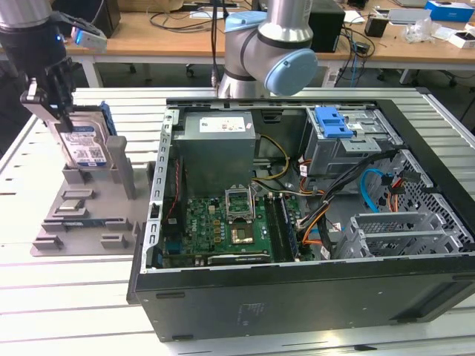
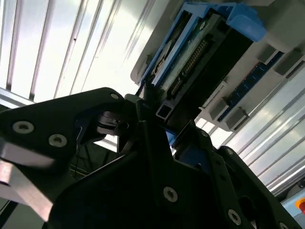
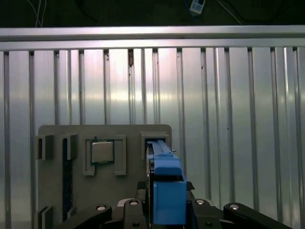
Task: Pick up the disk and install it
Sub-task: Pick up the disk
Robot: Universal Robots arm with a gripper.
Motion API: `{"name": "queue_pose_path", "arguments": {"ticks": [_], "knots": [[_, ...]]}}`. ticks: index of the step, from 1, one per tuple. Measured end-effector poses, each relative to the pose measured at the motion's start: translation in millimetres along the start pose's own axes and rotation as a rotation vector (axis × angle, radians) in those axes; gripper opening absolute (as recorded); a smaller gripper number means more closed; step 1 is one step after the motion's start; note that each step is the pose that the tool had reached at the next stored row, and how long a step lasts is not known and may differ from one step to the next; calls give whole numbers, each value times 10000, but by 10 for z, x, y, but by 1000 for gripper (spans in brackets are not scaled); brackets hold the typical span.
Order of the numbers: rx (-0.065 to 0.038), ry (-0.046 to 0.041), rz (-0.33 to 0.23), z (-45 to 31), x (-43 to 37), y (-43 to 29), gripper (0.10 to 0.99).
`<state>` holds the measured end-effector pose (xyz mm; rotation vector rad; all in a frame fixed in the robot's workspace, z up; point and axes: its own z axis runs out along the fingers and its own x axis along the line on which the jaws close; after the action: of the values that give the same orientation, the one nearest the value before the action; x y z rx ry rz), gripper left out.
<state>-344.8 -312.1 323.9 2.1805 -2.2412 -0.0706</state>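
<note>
Exterior view high — wrist views share disk [image 2: 190,57]

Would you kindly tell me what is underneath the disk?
The disk stands in a slot of the grey holder; the slot's inside is hidden by the disk itself.

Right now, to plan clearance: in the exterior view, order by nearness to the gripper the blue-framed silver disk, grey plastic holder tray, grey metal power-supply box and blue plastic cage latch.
1. Blue-framed silver disk: at the gripper, exterior view's left.
2. Grey plastic holder tray: directly beneath.
3. Grey metal power-supply box: toward the middle.
4. Blue plastic cage latch: exterior view's right.
</note>
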Motion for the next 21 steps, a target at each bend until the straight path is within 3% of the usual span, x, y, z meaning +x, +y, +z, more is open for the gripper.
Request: {"name": "queue_pose_path", "arguments": {"ticks": [2, 12, 21], "knots": [[1, 0, -1, -213, -23, 9, 369], [0, 0, 0, -387, -43, 17, 369], [0, 1, 0, -590, -67, 26, 369]]}}
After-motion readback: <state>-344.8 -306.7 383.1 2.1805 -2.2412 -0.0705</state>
